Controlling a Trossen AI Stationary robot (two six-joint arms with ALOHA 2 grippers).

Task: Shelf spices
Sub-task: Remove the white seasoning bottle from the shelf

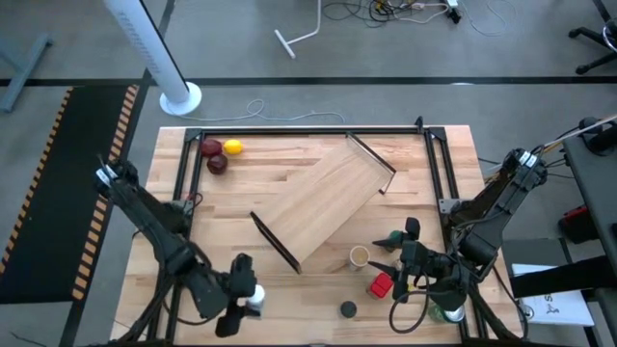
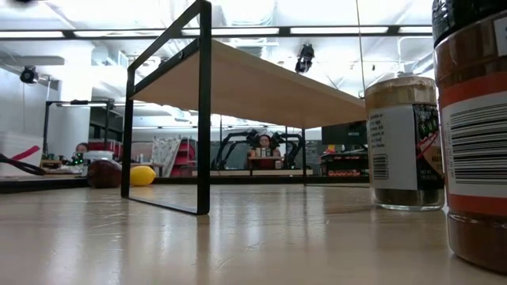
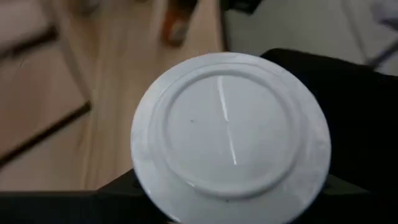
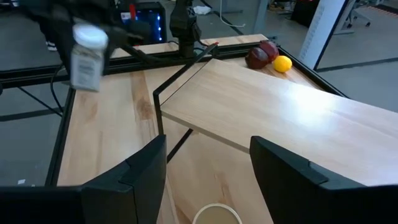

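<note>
The shelf (image 1: 323,207), a light-wood plank on thin black end bars, stands aslant mid-table; it also shows in the right wrist view (image 4: 273,106) and the low view (image 2: 238,79). My left gripper (image 1: 241,294), near the table's front edge, is shut on the white-capped jar (image 4: 86,56). My right gripper (image 4: 208,168) is open and empty, just above the tan cylinder (image 1: 359,256). The red box (image 1: 382,285) and the black-capped jar (image 1: 347,309) stand on the table near it. The other spices can be made out only in part. My left gripper holds the white-capped jar by its body, below the cap (image 4: 90,36), coming from above. The cap's flat top (image 3: 230,127) faces the wrist camera and hides the fingers' contact. The jar hangs about upright below the gripper, clear of the table.
Red and yellow fruit (image 1: 220,154) lie in the far left corner. A green-topped thing (image 1: 448,310) stands under the right arm at the front right. Two jars (image 2: 404,142) (image 2: 475,134) stand close to the low camera. A black frame (image 1: 308,132) rims the table.
</note>
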